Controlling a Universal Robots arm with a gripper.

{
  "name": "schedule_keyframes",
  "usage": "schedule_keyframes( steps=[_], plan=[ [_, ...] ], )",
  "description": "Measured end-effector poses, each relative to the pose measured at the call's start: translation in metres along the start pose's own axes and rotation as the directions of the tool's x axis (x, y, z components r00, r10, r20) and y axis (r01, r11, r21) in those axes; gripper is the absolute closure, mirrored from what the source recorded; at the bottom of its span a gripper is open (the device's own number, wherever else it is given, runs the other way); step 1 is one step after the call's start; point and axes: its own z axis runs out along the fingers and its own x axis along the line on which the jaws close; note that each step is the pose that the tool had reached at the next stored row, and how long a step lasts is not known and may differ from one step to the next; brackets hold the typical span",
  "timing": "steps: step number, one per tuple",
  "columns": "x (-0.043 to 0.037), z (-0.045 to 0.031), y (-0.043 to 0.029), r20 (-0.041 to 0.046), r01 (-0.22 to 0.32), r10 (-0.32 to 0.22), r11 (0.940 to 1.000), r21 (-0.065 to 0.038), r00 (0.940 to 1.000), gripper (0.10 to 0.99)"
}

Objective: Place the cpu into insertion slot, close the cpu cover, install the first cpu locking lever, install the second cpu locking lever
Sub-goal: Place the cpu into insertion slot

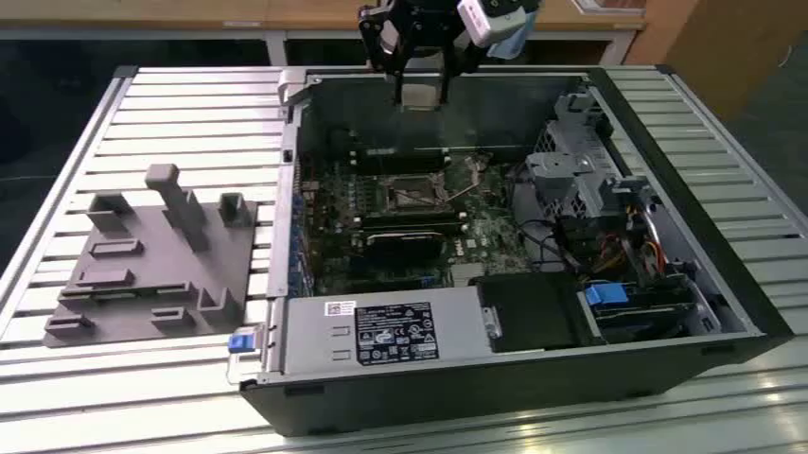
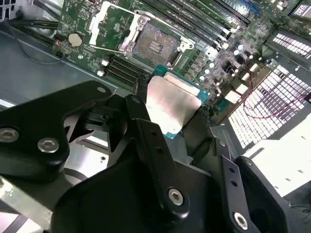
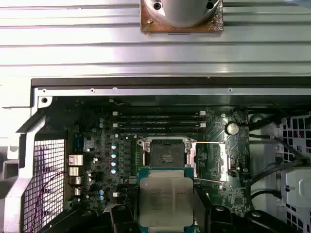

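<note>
gripper (image 1: 421, 95) (image 2: 172, 115) (image 3: 167, 213): black, two-finger, clamped on edges of small flat square silvery-grey cpu (image 2: 172, 99) (image 3: 165, 201).
cpu: held off green board, not seated.
insertion slot (image 1: 413, 197) (image 2: 155, 43) (image 3: 167, 155): small square dark-rimmed socket, bare; in ext. view gripper sits at its 12 o'clock.
cpu cover (image 2: 98, 22): thin metal frame plate, swung open beside slot.
case (image 1: 505, 397): open black pc tower on slatted metal counter (image 1: 189, 104); grey moulded fixture (image 1: 151, 274) at its 9 o'clock.

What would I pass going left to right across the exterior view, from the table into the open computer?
Grey plastic rack → square chip socket → metal drive cage.
</note>
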Motion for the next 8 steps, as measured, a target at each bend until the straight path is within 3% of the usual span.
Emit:
schedule_keyframes(
  steps=[8],
  plan=[
    [0.0000,0.0000,0.0000,0.0002,-0.003,0.003,1.0000,0.000,1.0000,0.549]
  ],
)
